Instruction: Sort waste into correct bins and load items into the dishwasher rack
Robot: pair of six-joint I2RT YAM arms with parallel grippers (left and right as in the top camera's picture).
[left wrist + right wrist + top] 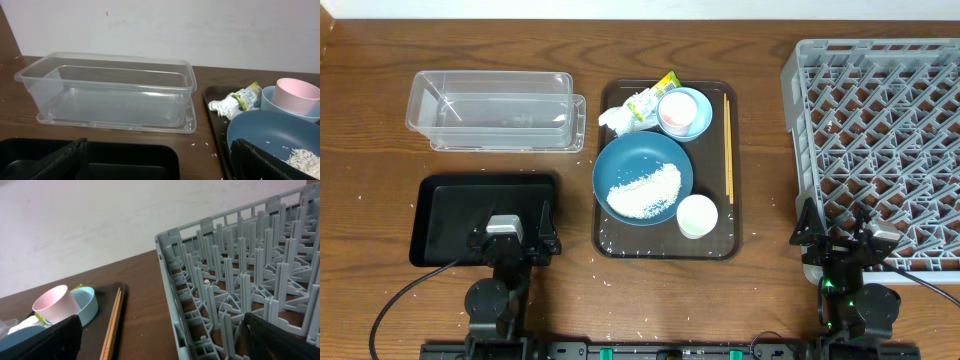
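Rice heap (645, 190) in dark-blue dish (628, 155); left hand (510, 225), right hand (835, 232) spread

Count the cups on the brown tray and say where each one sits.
2. The pink cup stands in the light-blue bowl at the far side of the tray; the white cup stands at its near right, beside the dark-blue dish. No others show.

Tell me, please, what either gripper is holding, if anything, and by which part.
Nothing is held: the left gripper over the black tray and the right gripper by the dishwasher rack are open and empty.
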